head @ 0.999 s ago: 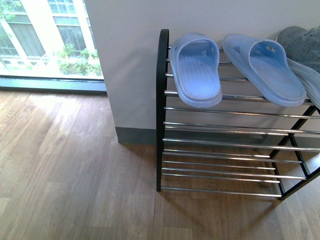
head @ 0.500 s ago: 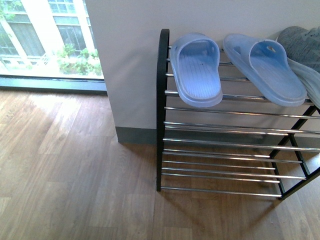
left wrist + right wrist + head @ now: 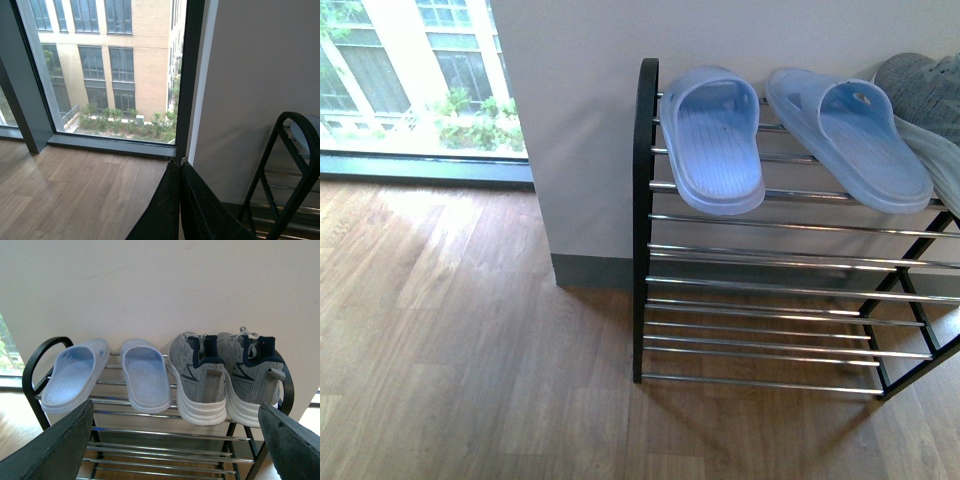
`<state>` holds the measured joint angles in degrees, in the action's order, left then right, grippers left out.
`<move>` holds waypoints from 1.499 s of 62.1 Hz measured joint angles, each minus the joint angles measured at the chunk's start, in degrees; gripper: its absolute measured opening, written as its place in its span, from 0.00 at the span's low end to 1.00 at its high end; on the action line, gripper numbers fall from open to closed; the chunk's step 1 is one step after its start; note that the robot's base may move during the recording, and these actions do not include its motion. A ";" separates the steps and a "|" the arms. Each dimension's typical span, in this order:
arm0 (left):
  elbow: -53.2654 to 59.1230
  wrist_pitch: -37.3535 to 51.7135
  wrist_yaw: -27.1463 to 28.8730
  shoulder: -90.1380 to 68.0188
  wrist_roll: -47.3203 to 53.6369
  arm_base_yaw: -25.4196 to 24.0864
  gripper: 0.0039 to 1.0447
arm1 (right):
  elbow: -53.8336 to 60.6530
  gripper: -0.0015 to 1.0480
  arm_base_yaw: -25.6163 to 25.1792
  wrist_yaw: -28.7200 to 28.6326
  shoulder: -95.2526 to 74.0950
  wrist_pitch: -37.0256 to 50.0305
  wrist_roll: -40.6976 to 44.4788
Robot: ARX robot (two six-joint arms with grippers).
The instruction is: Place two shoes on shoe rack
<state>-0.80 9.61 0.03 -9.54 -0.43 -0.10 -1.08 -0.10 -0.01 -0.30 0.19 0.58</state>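
Now both grey knit sneakers (image 3: 222, 380) and both pale blue rubber slides (image 3: 107, 377) sit on the top chrome bars of the black-framed shoe rack (image 3: 165, 440), right fingers (image 3: 175, 440) spread apart and empty, left fingers (image 3: 179, 200) pressed together.

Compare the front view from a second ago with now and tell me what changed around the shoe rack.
Nothing visibly changed. The two pale blue slides lie on the top tier of the shoe rack as before, the grey sneaker sits at the right edge, and neither arm enters the front view in any of the pictures.
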 joint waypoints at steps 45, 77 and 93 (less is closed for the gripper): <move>-0.02 -9.64 0.00 8.61 -0.02 0.00 0.32 | 0.00 0.91 0.00 0.00 0.02 0.00 0.00; -0.02 -9.62 -0.02 8.63 0.15 0.00 0.91 | 0.00 0.91 0.00 0.00 0.02 -0.04 0.00; -0.02 -9.62 -0.02 8.63 0.15 0.02 0.91 | 0.00 0.91 0.00 0.04 0.02 -0.07 -0.04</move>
<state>-0.82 -0.01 0.01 -0.91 -0.27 -0.08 -1.08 -0.10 0.03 -0.27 0.12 0.54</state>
